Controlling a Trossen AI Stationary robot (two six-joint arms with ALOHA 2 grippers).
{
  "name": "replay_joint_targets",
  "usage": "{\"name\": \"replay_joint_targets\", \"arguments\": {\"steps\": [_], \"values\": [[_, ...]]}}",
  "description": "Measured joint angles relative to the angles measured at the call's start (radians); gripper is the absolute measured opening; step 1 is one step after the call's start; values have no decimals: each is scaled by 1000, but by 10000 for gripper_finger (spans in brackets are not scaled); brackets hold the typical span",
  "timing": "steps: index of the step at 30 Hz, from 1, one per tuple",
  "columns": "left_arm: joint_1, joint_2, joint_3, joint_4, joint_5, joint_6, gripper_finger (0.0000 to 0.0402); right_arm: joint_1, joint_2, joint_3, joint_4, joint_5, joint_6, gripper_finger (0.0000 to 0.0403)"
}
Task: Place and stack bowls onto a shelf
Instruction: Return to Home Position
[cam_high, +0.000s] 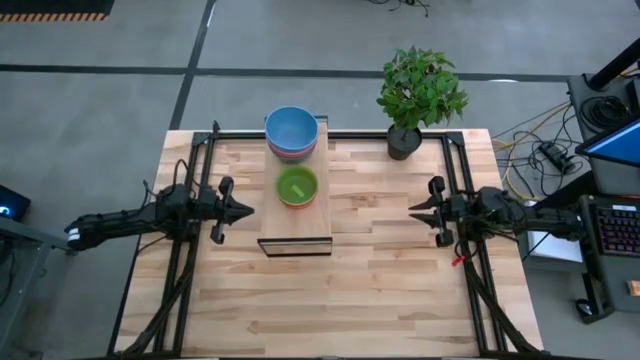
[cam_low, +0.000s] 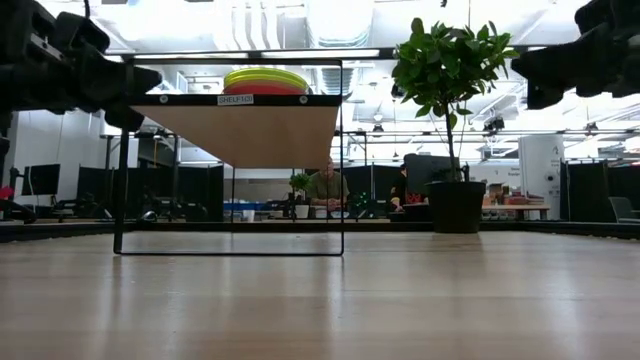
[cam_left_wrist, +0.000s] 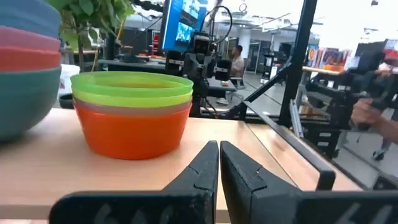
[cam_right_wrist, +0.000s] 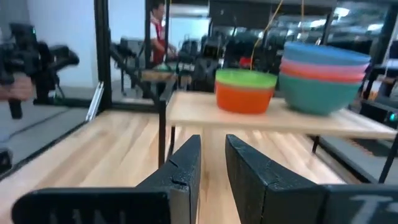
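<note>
**Count.** We count two stacks on the shelf (cam_high: 295, 225), which stands on the slatted table (cam_high: 380, 290) between the two arms.

- Large stack, four bowls, at the shelf's far end: teal bowl (cam_left_wrist: 22, 99) at the bottom, then red bowl (cam_left_wrist: 28, 59), pink bowl (cam_left_wrist: 28, 38) and blue bowl (cam_high: 291, 128) on top.
- Small stack, near the middle of the shelf: orange bowl (cam_left_wrist: 130, 130) at the bottom, yellow bowl (cam_left_wrist: 130, 99) near the top, green bowl (cam_high: 297, 185) uppermost.
- The two stacks stand just beside each other. We cannot tell whether they touch.

**End effectors.** Both hold nothing.

- The left gripper (cam_high: 247, 210) hovers just off the shelf's left edge, fingers drawn together with only a hairline between them.
- The right gripper (cam_high: 412, 208) hovers well off the right edge, fingers slightly apart with a narrow gap.

**Surroundings.** One leafy plant (cam_high: 421, 88) in a dark pot (cam_high: 403, 143) stands at the table's far edge, to the right of the shelf. People sit and stand in the room beyond. Nothing lies between either gripper and the shelf.

**Limits of view.**

- From above, the top bowl of each stack hides most of those beneath.
- A thin dull band sits between the orange and yellow bowls. We cannot make out its colour.
- In the low view the plank hides all but the small stack's rims.
- The left wrist frame cuts off the large stack.
</note>
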Motion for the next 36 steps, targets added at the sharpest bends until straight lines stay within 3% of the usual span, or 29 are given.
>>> {"name": "replay_joint_targets", "arguments": {"steps": [3,8,15,20,31,36], "values": [[0,-2,-1,-1,-4,-23,0,0,-10,-53,65,13,-31,63],[2,-5,-1,3,-86,40,0,-1,-15,-61,57,191,-130,59],[2,4,1,-53,-286,4,0,0,-14,-39,73,173,-189,41],[1,24,2,-92,-292,-4,0,0,-14,-49,112,107,-177,37],[1,65,3,-91,-292,-4,0,0,15,-49,107,106,32,36],[1,80,3,-91,-292,-4,0,0,19,-49,109,106,35,36]]}}
